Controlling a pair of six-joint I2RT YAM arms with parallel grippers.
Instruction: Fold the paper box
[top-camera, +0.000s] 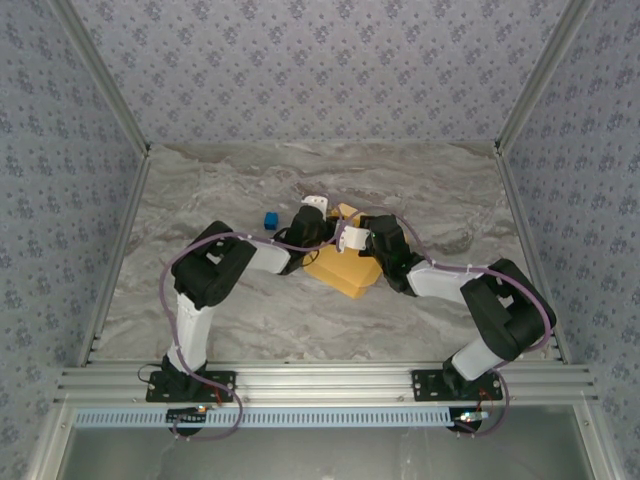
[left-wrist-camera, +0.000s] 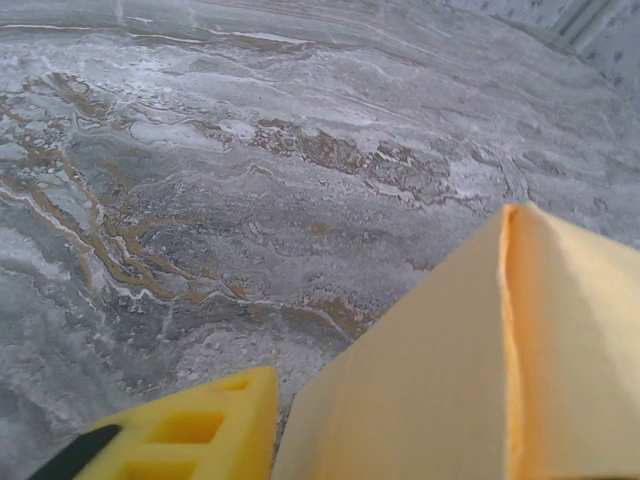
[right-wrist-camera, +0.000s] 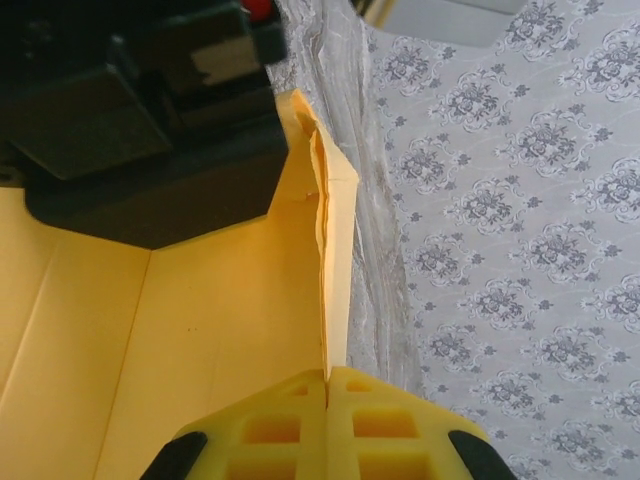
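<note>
One paper box (top-camera: 348, 270) mid-table, its raised flap pinched tight in my right gripper (right-wrist-camera: 327, 388), my left gripper (top-camera: 318, 213) crowding its 11 o'clock edge (open or closed, I can't tell), one blue cube (top-camera: 270, 219) near at 10 o'clock, marble table (top-camera: 430, 190) beneath

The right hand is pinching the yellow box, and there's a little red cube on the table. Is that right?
Almost. The little cube on the table is blue, not red, as the top external view shows. The right hand really is pinching the yellow box.
</note>
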